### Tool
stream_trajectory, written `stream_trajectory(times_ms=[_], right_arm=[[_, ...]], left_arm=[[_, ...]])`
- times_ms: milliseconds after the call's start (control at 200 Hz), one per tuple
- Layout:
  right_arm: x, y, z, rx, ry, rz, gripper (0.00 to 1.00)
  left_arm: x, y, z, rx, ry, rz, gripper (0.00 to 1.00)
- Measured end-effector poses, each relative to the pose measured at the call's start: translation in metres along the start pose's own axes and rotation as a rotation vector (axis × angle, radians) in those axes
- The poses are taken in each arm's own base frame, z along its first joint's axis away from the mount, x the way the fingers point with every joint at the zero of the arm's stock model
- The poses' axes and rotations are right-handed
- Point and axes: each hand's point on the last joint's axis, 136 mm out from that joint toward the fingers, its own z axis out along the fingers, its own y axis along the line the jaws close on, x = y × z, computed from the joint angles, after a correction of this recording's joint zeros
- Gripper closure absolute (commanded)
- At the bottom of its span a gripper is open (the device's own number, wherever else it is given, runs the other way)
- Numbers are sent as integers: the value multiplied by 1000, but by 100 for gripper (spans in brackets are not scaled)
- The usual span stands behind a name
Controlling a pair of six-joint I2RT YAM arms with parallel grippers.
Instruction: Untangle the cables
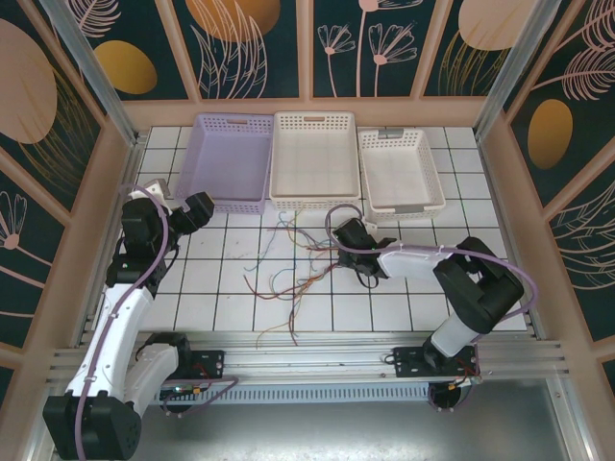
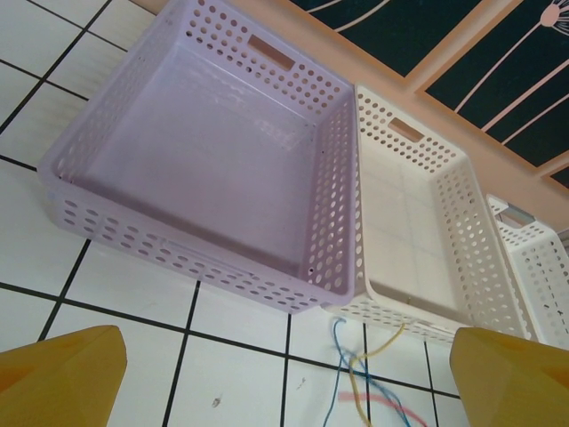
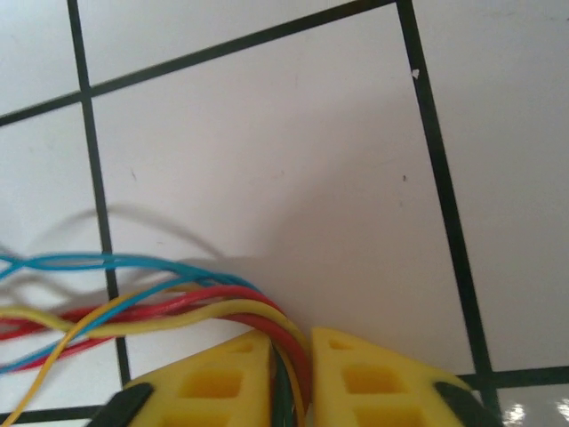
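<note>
The cables (image 1: 288, 267) lie in a loose tangle of red, blue, yellow and green strands on the white tiles at the middle of the table. My right gripper (image 1: 342, 236) sits at the tangle's right end. In the right wrist view its yellow fingers (image 3: 213, 378) are shut on a bunch of red, yellow and green cables (image 3: 187, 307), which fan out to the left with blue ones. My left gripper (image 1: 199, 210) hovers at the left, apart from the tangle, by the lilac basket. Its jaws (image 2: 284, 391) stand wide open with nothing between them, and cable ends (image 2: 356, 369) lie ahead on the tiles.
Three perforated baskets stand in a row at the back: a lilac one (image 1: 231, 163), a white one (image 1: 315, 158) and a smaller white one (image 1: 399, 173). Wooden walls close in the left and right sides. A metal rail (image 1: 307, 357) runs along the near edge.
</note>
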Motion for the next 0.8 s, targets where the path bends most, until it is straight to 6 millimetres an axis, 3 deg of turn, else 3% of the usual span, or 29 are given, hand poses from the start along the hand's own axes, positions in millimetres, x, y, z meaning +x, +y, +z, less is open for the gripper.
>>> stream_trajectory(times_ms=[145, 490, 621, 801], right_arm=[[-5, 8, 3, -34, -19, 8, 100], [4, 28, -1, -102, -1, -24, 100], [9, 34, -16, -122, 6, -61, 100], [-12, 44, -50, -180, -66, -80, 100]], left_arm=[[1, -2, 0, 10, 6, 0, 7], [7, -4, 3, 15, 28, 4, 6], [8, -7, 3, 29, 33, 5, 6], [13, -19, 3, 97, 56, 11, 6]])
